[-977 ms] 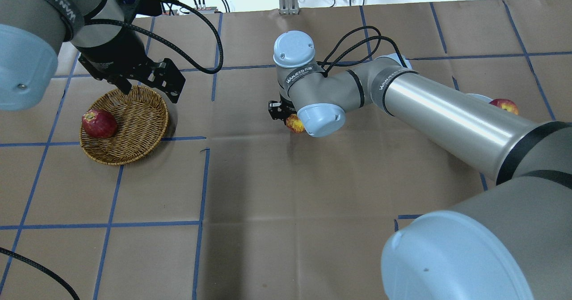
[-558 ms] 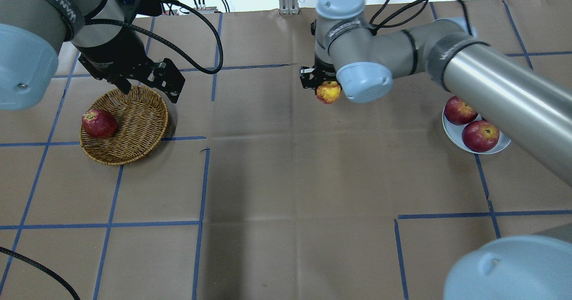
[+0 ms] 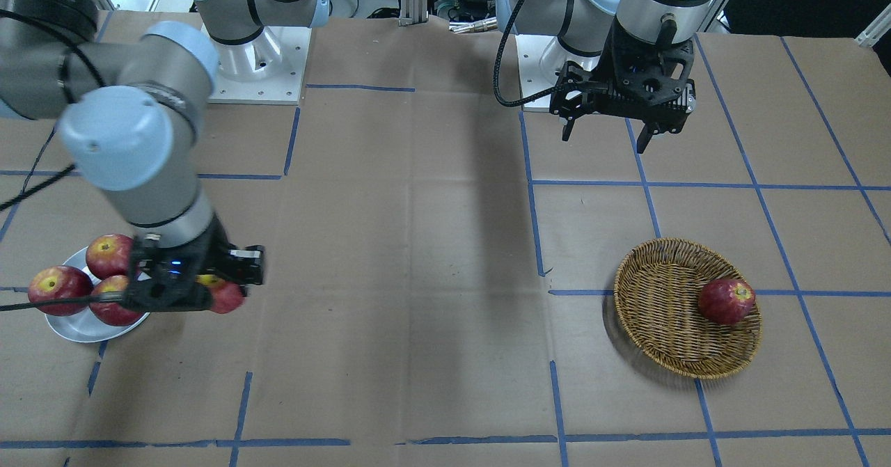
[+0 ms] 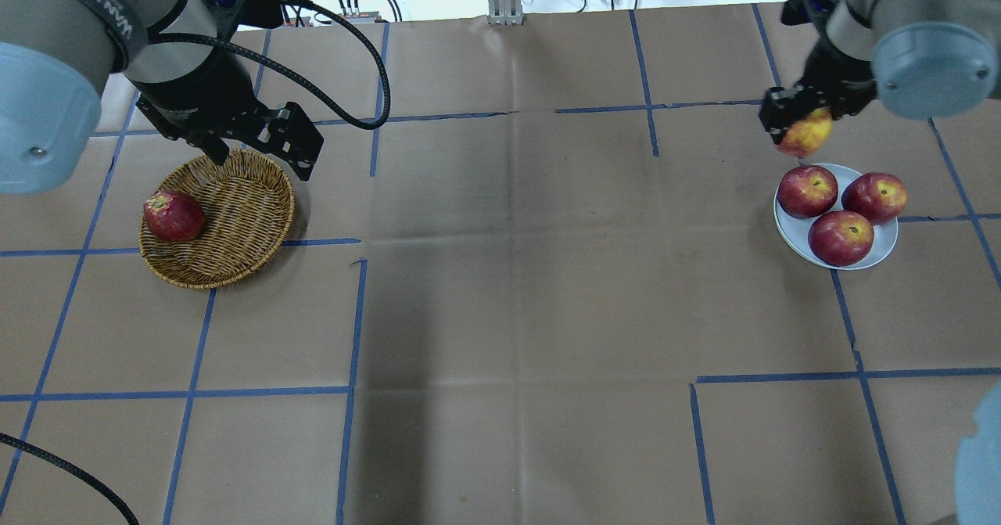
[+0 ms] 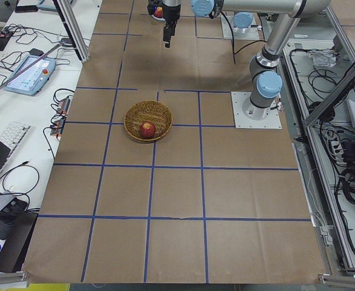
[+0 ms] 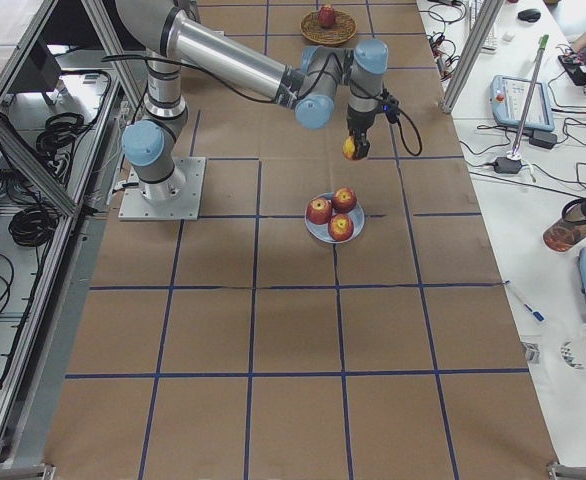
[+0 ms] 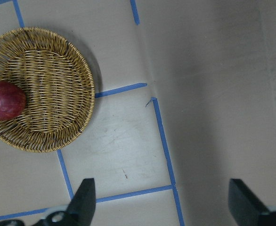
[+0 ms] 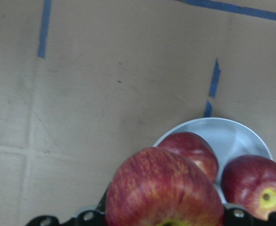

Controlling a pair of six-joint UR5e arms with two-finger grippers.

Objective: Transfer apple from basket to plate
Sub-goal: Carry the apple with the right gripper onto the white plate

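Observation:
My right gripper [image 4: 798, 122] is shut on the apple [image 4: 804, 135], streaky pinkish-red with yellow. It holds the apple in the air just off the far left rim of the plate [image 4: 885, 242]. The plate holds three darker red apples. In the right wrist view the apple [image 8: 164, 188] fills the bottom, with the plate [image 8: 227, 136] beyond it. In the front view the right gripper [image 3: 202, 289] and apple [image 3: 226, 296] are beside the plate [image 3: 76, 328]. My left gripper [image 4: 262, 157] is open and empty above the far rim of the basket [image 4: 242, 228].
One dark red apple [image 4: 174, 216] lies in the basket at its left side; it also shows in the left wrist view [image 7: 5, 100] and the front view [image 3: 726, 301]. Brown paper with blue tape lines covers the table [image 4: 516, 298].
My right arm has swung right with the apple, from the table's middle to the plate's edge. The left arm and the basket have not moved.

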